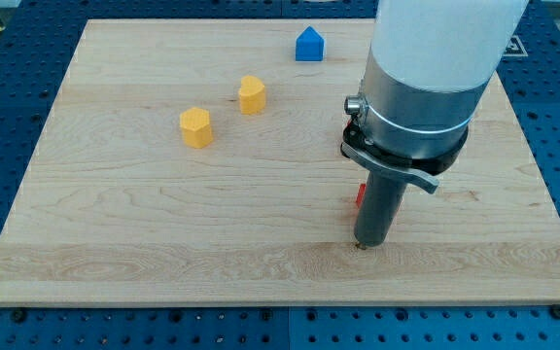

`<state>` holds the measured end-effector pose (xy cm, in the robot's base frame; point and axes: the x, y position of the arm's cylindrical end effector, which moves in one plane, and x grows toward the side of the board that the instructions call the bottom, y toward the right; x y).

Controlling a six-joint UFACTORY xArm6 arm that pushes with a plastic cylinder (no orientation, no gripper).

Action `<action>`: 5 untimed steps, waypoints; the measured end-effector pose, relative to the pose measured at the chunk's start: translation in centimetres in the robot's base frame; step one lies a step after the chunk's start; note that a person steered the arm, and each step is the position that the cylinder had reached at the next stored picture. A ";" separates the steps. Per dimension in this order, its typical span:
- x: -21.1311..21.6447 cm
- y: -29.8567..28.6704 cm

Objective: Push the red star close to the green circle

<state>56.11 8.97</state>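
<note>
My tip (363, 244) rests on the counter (115, 224) near its front edge, right of centre. There are no jaws on this rig, only the rod, so nothing is open or clamped. A sliver of red (360, 194) peeks out just behind the rod on its left side; I take that for the red star, mostly hidden by the arm's housing, so I cannot confirm its shape or whether the rod touches it. The tip sits on the near side of that block, which reads to me as a stance for shoving it away toward the far side.

The green circle does not show anywhere; I suspect the wide arm body covers it, though I cannot tell. Well apart on the left lie a yellow hexagon-like block (195, 127) and a second yellow block (252, 94), with a blue house-shaped block (309, 44) by the far edge. None sits near my likely push line.
</note>
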 end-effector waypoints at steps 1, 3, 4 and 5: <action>0.0 0.6; -2.6 0.5; -3.8 0.5; -4.6 0.5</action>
